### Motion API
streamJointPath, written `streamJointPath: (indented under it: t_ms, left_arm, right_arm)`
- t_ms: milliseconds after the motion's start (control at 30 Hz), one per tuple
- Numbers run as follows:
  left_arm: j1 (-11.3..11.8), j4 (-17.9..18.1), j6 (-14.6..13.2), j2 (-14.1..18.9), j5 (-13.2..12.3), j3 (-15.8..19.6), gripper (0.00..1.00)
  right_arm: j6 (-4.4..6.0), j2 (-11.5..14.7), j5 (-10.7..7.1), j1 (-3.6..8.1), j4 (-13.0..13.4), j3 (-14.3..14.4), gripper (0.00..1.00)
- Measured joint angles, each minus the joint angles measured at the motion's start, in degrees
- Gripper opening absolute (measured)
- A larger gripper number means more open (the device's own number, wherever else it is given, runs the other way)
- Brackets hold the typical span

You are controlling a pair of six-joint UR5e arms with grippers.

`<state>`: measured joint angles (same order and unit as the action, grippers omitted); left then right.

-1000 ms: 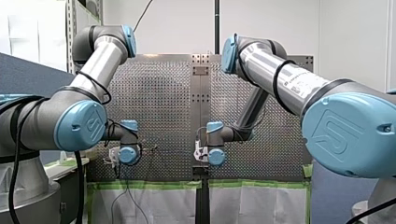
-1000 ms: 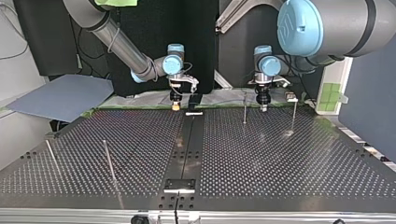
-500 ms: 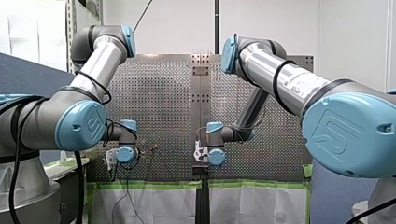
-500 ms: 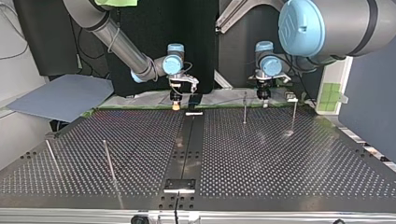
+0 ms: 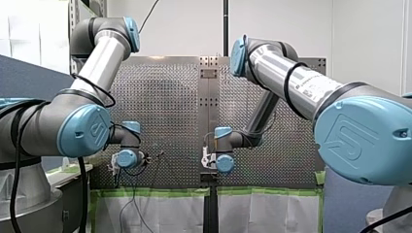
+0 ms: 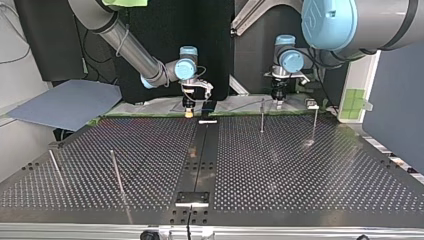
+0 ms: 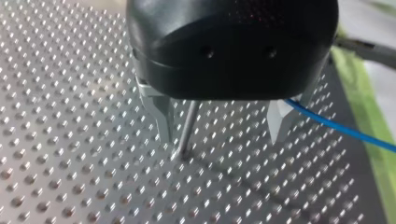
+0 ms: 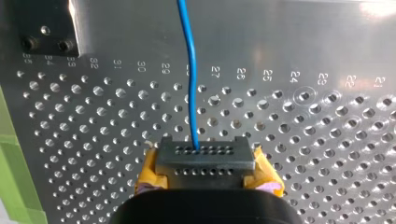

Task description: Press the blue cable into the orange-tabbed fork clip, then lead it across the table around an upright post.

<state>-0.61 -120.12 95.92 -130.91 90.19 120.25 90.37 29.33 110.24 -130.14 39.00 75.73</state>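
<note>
Left wrist view: left gripper spread open, post between its fingers, blue cable just beside one finger. Right gripper clamps the blue cable.

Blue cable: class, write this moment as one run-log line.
left end effector: open, upright post ahead | right end effector: shut on blue cable | blue cable: beside left end effector, ungripped

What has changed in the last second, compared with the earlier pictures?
My left gripper rose above the table near a post, fingers open now; whether it let anything go does not show. My right gripper, shut on the cable, and the posts kept their places.
</note>
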Motion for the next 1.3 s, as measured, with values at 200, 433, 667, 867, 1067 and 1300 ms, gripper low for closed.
streamJointPath:
  t_ms: [200,433,667,867,1067,1300]
  left_arm:
    - [-0.06,0.01,-0.72,0.09,-2.80,2.82,1.00]
    - [-0.12,1.30,-1.24,0.15,-5.98,5.54,1.00]
    - [-0.42,2.61,-2.57,1.09,-8.70,5.92,1.00]
    - [-0.91,2.83,-2.03,3.09,-7.75,5.94,1.00]
    - [-1.56,3.09,-1.73,3.41,-5.73,5.95,1.00]
    - [-2.52,3.12,-1.68,3.43,-5.27,5.95,1.00]
  right_arm:
    - [0.00,-0.01,-0.01,0.01,-0.15,0.00,0.00]
    - [0.00,-0.06,-0.02,0.00,-0.23,0.02,0.00]
    - [0.00,-0.09,-0.02,-0.02,-0.21,0.02,0.00]
    - [0.00,-0.11,0.00,-0.02,-0.15,0.02,0.00]
    - [0.00,-0.11,0.04,0.00,-0.11,0.02,0.00]
    - [0.00,-0.16,0.05,0.08,-0.06,0.01,0.00]
